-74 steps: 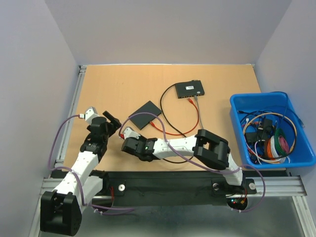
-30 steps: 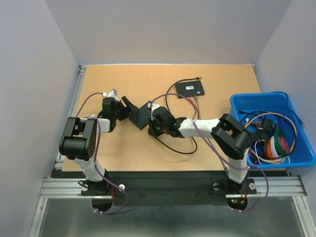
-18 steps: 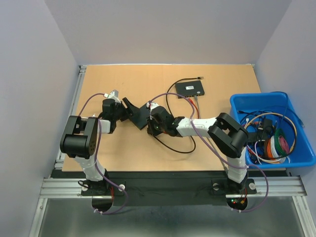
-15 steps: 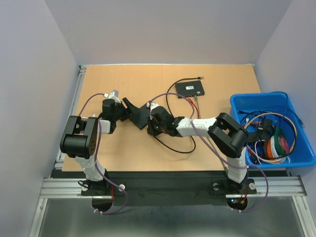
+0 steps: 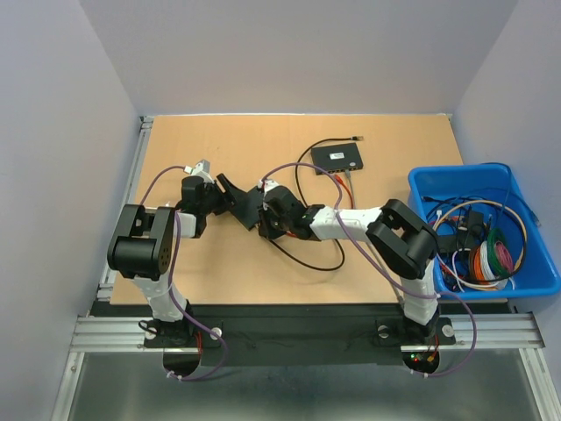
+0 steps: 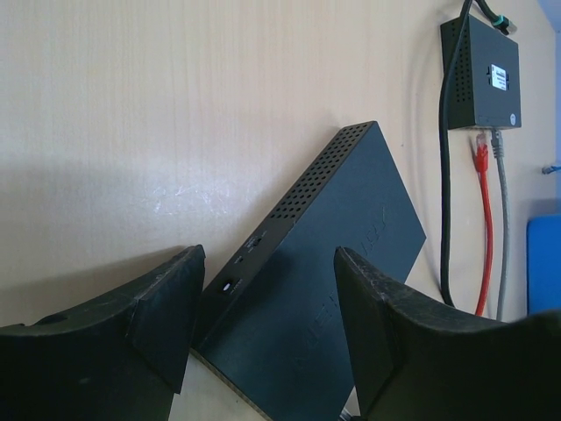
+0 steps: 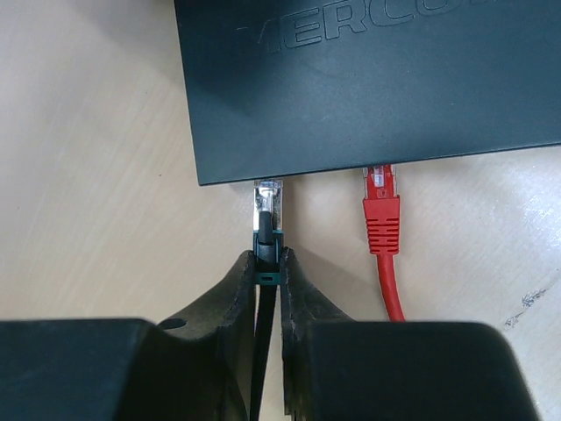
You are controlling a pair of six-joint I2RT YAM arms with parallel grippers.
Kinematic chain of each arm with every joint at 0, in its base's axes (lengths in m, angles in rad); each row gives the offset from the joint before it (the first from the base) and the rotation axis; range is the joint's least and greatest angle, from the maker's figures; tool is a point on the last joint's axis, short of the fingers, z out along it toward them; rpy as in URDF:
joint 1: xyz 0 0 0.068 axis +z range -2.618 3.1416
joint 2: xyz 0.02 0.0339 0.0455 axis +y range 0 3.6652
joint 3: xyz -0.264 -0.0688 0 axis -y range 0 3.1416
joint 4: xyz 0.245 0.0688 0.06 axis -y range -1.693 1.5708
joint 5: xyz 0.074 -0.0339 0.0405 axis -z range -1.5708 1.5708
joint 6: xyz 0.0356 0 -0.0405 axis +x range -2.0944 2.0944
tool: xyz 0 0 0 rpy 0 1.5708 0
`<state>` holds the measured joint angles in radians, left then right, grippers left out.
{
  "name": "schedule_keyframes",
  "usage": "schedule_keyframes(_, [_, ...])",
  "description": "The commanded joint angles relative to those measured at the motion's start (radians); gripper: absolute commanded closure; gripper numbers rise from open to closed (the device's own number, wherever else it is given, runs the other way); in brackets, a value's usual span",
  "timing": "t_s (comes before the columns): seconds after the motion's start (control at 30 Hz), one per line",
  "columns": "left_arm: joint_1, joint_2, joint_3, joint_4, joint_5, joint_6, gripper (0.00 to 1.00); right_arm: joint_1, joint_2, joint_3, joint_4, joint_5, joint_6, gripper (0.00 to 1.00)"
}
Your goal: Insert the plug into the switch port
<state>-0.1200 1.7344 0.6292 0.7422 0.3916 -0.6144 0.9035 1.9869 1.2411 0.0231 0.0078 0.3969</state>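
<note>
Pinching plug [image 7: 267, 210] at switch [image 7: 368, 88] edge, right tool [image 7: 268, 263], left tool [image 6: 267, 272] spread astride

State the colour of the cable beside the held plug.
Red cable; best seen in the right wrist view.

In the right wrist view the upper edge cuts the switch [image 7: 368, 96] and its lettering [image 7: 368, 24]. The ports lie out of sight under the near rim, so whether the plug [image 7: 267, 203] tip is inside cannot be told. From above, the right gripper [image 5: 262, 213] hides the plug.
</note>
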Motion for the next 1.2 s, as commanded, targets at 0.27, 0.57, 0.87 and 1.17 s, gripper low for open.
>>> schedule_keyframes(0.27, [-0.038,-0.013,-0.014,0.025,0.009,0.024,0.30,-0.005,0.024,0.067,0.041,0.066,0.003,1.00])
schedule_keyframes(0.57, [-0.064,-0.012,-0.008,0.016,-0.007,0.045,0.34,-0.006,0.041,0.106,0.041,0.101,-0.021,1.00])
schedule_keyframes(0.87, [-0.089,0.010,0.010,-0.026,-0.033,0.064,0.38,-0.003,0.039,0.144,0.041,0.118,-0.062,1.00])
schedule_keyframes(1.17, [-0.112,0.030,0.029,-0.049,-0.045,0.076,0.41,0.005,0.021,0.089,0.155,0.100,-0.121,1.00])
